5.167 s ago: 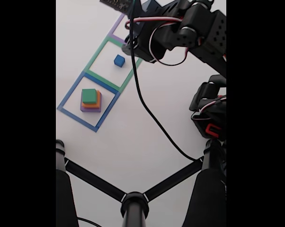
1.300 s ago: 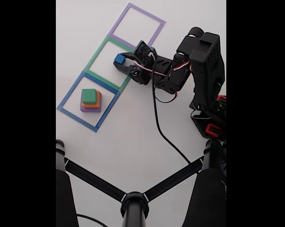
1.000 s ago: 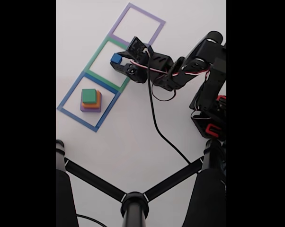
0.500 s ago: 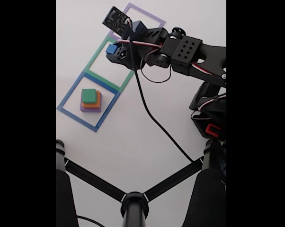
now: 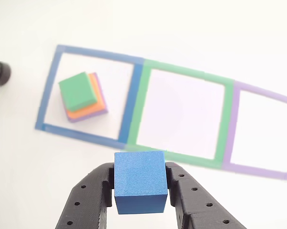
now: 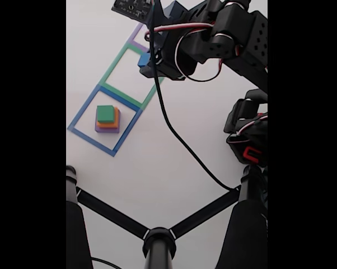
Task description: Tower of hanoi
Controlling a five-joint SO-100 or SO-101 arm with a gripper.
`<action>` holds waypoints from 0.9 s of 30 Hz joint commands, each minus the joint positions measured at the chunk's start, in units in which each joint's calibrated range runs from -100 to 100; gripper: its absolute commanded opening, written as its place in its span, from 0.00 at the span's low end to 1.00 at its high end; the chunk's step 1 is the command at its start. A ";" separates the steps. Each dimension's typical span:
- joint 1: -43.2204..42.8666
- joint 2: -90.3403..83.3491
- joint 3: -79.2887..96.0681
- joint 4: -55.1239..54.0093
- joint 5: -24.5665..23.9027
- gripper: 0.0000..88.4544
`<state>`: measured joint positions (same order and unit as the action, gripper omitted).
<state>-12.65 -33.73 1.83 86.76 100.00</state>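
My gripper (image 5: 139, 188) is shut on the small blue cube (image 5: 139, 181) and holds it high above the table. In the fixed view the blue cube (image 6: 143, 58) peeks out under the gripper (image 6: 146, 61), over the green tape square (image 6: 110, 75). A stack with the green block (image 5: 78, 89) on the orange block (image 5: 86, 111) on the purple block (image 5: 101, 98) stands in the blue tape square (image 5: 128, 108). In the fixed view the green block (image 6: 106, 114) tops that stack, with the orange block (image 6: 117, 119) and the purple block (image 6: 108, 130) showing at its edges.
Green (image 5: 226, 119) and purple (image 5: 258, 171) tape squares lie bare to the right in the other view. Black tripod legs (image 6: 160, 235) cross the bottom of the fixed view. A black cable (image 6: 179, 143) trails from the arm toward its base (image 6: 249, 137) at right.
The gripper closed on the blue cube inside the green square, then lifted it off the table and drew it up and to the right. The stack has not moved.
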 commanded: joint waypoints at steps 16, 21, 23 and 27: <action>-6.15 -4.33 8.21 -9.18 0.00 0.01; -6.68 -6.42 23.93 -26.17 0.00 0.01; -7.06 -6.90 30.57 -34.92 0.00 0.01; -7.44 -7.22 43.38 -52.88 0.00 0.01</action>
<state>-19.53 -38.71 37.16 50.32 100.00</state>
